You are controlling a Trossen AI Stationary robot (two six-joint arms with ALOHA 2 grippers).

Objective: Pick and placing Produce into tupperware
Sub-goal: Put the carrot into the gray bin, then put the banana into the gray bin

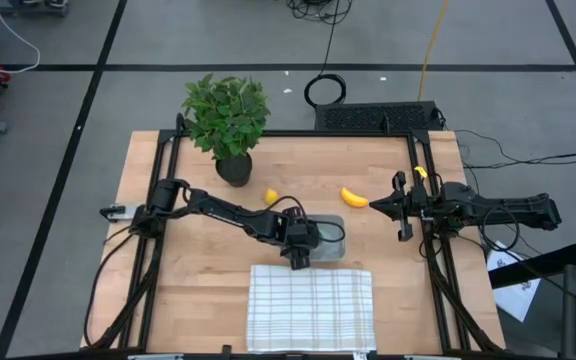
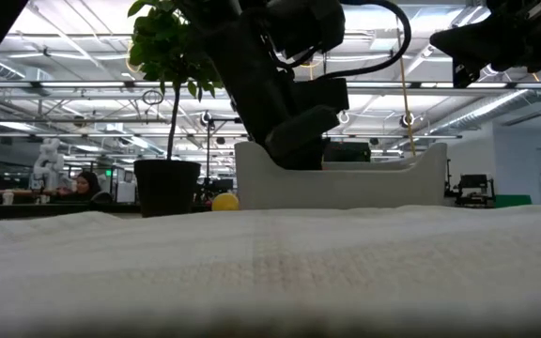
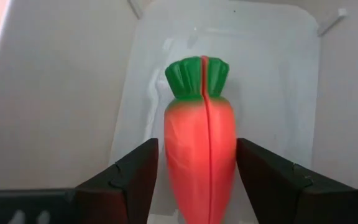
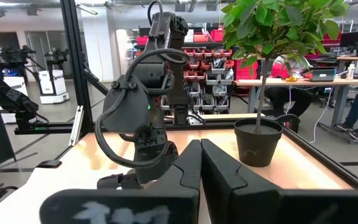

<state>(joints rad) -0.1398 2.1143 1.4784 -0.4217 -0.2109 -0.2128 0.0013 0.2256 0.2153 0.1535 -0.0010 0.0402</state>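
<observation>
The orange carrot with a green top [image 3: 201, 155] sits between my left gripper's fingers [image 3: 197, 180], over the floor of the translucent tupperware [image 3: 278, 74]. From above, that gripper [image 1: 298, 248] hangs over the tupperware's left end [image 1: 330, 240], and the low view shows it dipped into the tupperware [image 2: 364, 183]. The banana [image 1: 354, 197] and the lemon [image 1: 271, 196] lie on the table beyond the tupperware. My right gripper [image 1: 376, 204] is shut and hovers just right of the banana. My left gripper is part open, with the carrot's orange body [image 3: 173, 162] between its two fingers, one on each side. The fingers point down into the tupperware and lie along the carrot. The green top [image 3: 197, 74] points away from the gripper along the tupperware floor. I cannot tell whether the carrot touches the floor.
A potted plant [image 1: 226, 120] stands at the far edge of the table, left of the lemon. A white grid-striped cloth [image 1: 310, 308] lies on the near side, right in front of the tupperware. People sit at desks in the room behind.
</observation>
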